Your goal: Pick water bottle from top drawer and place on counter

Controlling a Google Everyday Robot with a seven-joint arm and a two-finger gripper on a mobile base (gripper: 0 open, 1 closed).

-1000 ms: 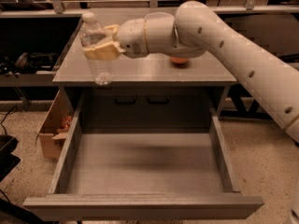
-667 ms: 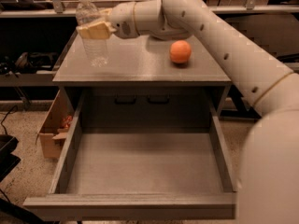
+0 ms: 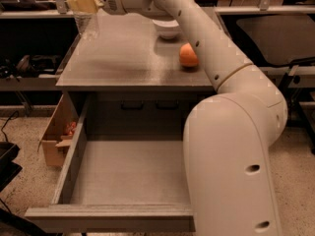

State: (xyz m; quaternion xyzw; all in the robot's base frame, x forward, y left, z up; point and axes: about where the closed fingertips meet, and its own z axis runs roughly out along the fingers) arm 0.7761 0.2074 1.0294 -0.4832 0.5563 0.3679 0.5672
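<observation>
Now my gripper (image 3: 82, 3) over counter (image 3: 133, 58) back corner, jaws pinching bottle (image 3: 87, 24) around its middle; light, thin-walled, slippery.

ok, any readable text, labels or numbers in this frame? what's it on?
None readable.
Water bottle, held by the gripper at the counter's far left corner: nothing legible on it.
Cardboard box, top drawer, white bowl: no markings visible.
</observation>
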